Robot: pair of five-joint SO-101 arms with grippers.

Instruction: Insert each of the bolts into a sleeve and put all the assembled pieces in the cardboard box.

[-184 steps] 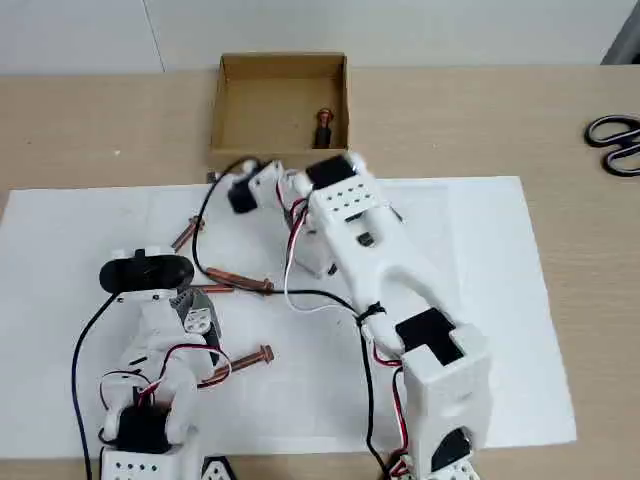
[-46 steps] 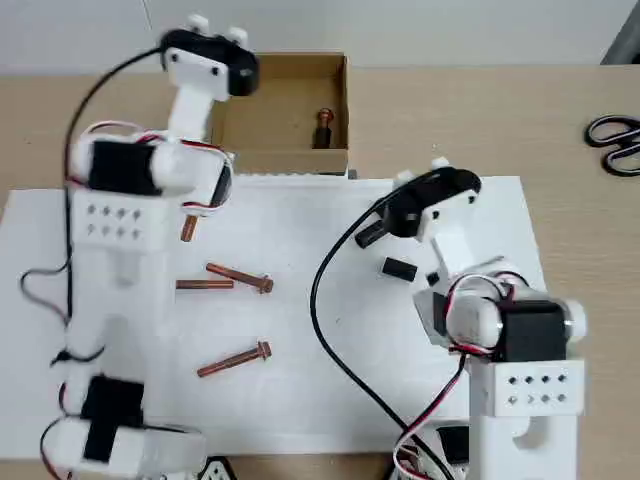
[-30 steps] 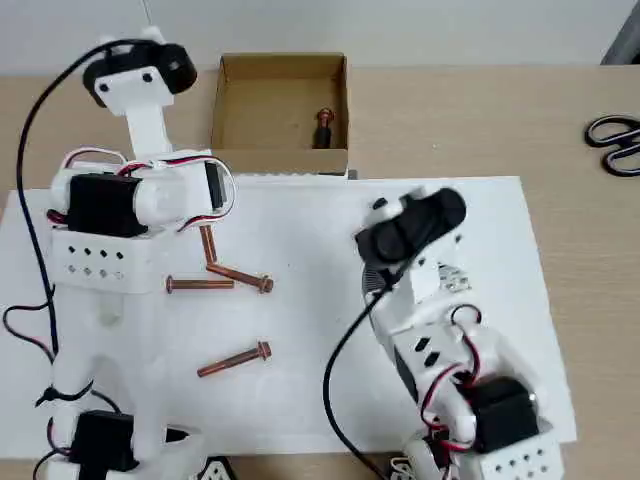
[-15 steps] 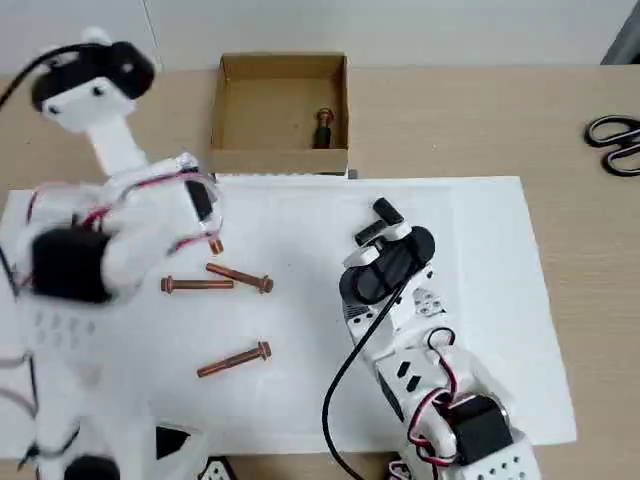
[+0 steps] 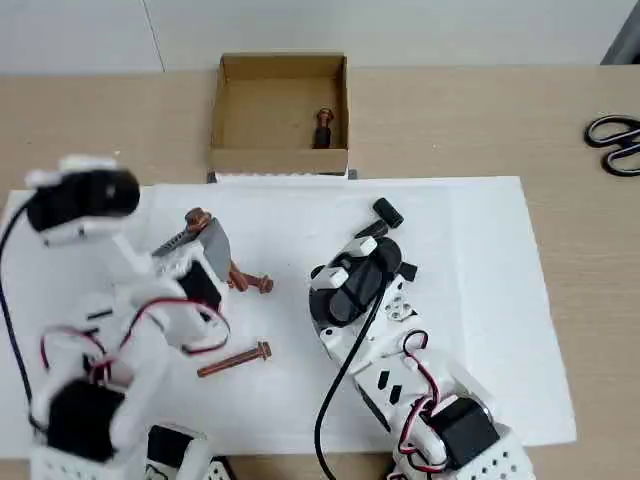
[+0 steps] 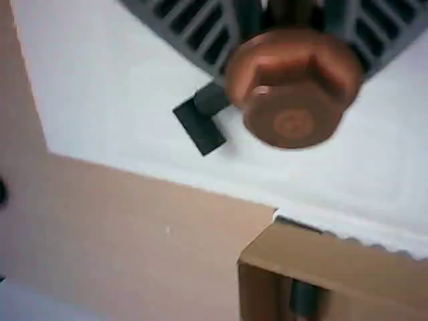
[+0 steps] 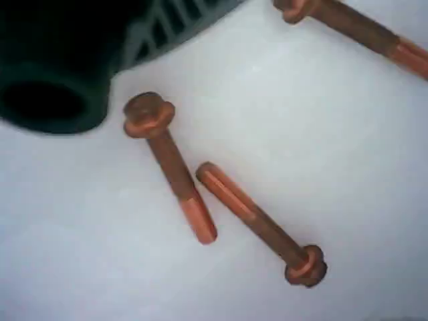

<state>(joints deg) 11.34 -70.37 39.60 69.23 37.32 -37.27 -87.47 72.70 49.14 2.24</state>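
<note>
My left gripper (image 5: 200, 238) is shut on a copper bolt (image 5: 197, 217), held head up above the left half of the white paper; its hexagonal head (image 6: 291, 87) sits between the grey ribbed jaws. My right gripper (image 5: 330, 285) hovers over the middle of the paper, shut on a black sleeve (image 7: 43, 93) whose open bore faces the camera. Loose bolts lie on the paper (image 7: 170, 164) (image 7: 257, 224) (image 7: 354, 27), two of them seen from above (image 5: 235, 358) (image 5: 252, 282). A spare black sleeve (image 5: 387, 212) (image 6: 200, 124) lies near the paper's far edge. The cardboard box (image 5: 225, 110) holds one assembled piece (image 5: 324, 128).
Another small black piece (image 5: 408, 271) rests beside the right arm. Scissors (image 5: 615, 140) lie at the far right of the wooden table. The white paper (image 5: 480, 300) has bare room on its right half. Cables trail from both arms.
The left arm came down to the paper's left half and picked up a bolt. The right arm drew in and turned left toward the loose bolts with a sleeve.
</note>
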